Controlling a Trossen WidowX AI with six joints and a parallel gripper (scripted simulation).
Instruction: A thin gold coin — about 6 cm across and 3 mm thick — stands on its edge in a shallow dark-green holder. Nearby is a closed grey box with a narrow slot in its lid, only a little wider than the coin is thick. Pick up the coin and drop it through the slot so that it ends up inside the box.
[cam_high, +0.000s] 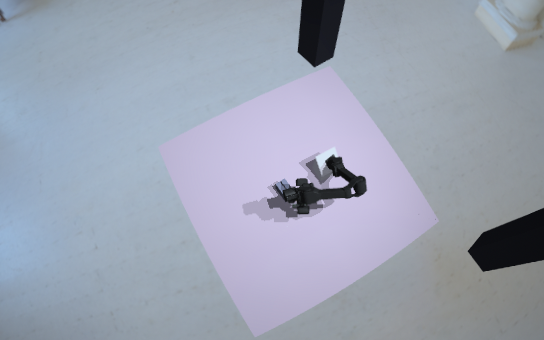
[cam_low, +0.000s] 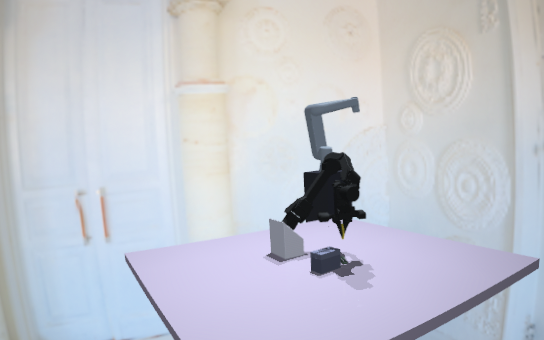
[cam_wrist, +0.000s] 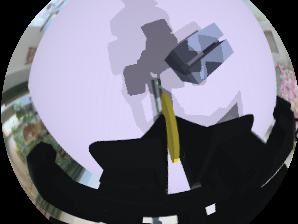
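The pincer (cam_low: 343, 226) pinches the gold coin (cam_wrist: 170, 125) edge-on between its fingers, holding it in the air above the lilac tabletop (cam_low: 240, 290). The grey box (cam_low: 326, 260) sits below the pincer and slightly to one side, slot (cam_wrist: 197, 58) facing up.

In the top view the coin was hidden under the arm (cam_high: 327, 189), and the box (cam_high: 281, 188) at frame centre was too small to show its slot. In the wrist view the gripper (cam_wrist: 174, 156) covered the coin's (cam_wrist: 170, 125) lower end, but the holder (cam_wrist: 154, 88) was plain to see.
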